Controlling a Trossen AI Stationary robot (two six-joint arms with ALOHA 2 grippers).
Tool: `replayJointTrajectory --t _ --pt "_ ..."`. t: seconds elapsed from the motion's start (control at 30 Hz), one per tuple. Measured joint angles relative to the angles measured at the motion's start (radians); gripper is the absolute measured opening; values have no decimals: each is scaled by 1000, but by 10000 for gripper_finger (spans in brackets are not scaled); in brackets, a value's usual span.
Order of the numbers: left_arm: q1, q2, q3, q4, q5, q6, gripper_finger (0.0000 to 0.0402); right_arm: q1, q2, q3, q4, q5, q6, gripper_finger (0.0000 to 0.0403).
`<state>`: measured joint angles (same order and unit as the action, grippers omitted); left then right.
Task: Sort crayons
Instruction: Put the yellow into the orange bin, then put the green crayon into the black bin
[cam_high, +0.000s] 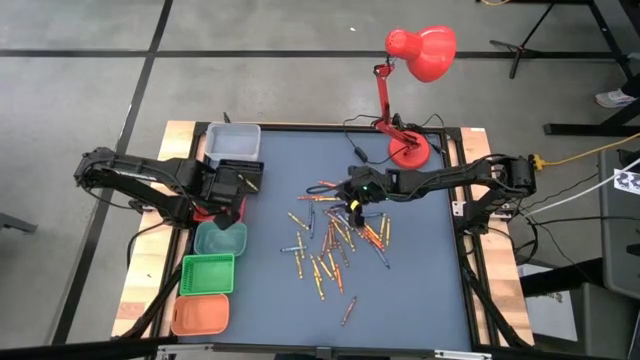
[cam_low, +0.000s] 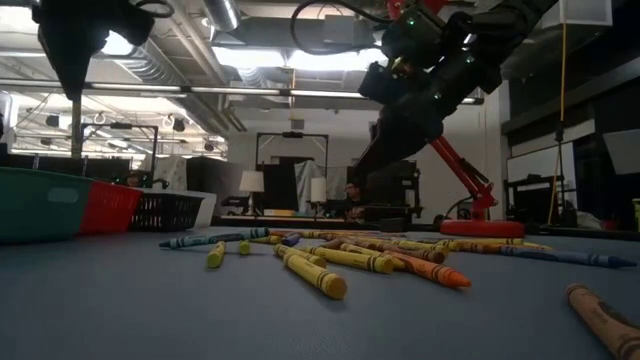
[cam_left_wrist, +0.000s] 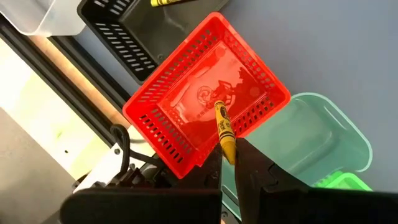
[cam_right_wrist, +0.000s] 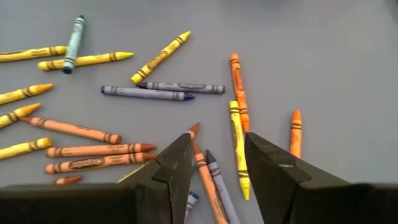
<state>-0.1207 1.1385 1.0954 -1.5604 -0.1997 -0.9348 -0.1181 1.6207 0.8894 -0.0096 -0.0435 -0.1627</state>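
Several crayons (cam_high: 335, 245) in yellow, orange, blue and dark colours lie loose on the blue-grey table top (cam_high: 420, 290). My left gripper (cam_left_wrist: 236, 163) hangs over the red bin (cam_left_wrist: 186, 106) at the table's left side, shut on a yellow crayon (cam_left_wrist: 222, 124). In the high view the left gripper (cam_high: 226, 196) covers most of that bin. My right gripper (cam_right_wrist: 217, 163) stands open just above the pile (cam_right_wrist: 205, 155), its fingers on either side of an orange and a grey crayon, touching nothing. My left gripper pinches the yellow crayon by one end (cam_left_wrist: 229, 152) between its two fingertips. The fingers come from above, pointing down. The crayon runs on beyond the fingertips, along their line, and hangs clear above the floor of the red bin.
Down the table's left edge stand a clear bin (cam_high: 233, 143), a black bin (cam_high: 240, 180) holding a yellow crayon (cam_left_wrist: 165, 2), a teal bin (cam_high: 221, 238), a green bin (cam_high: 208, 274) and an orange bin (cam_high: 200, 315). A red desk lamp (cam_high: 410, 150) stands at the far right.
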Motion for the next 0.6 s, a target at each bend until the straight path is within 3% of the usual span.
replayJointTrajectory --t 0.47,0.6 --pt "0 0 0 4 -34 1 54 0 0 0 1 14 0 147" --pt "0 0 0 43 -87 0 61 0 0 0 14 13 0 147"
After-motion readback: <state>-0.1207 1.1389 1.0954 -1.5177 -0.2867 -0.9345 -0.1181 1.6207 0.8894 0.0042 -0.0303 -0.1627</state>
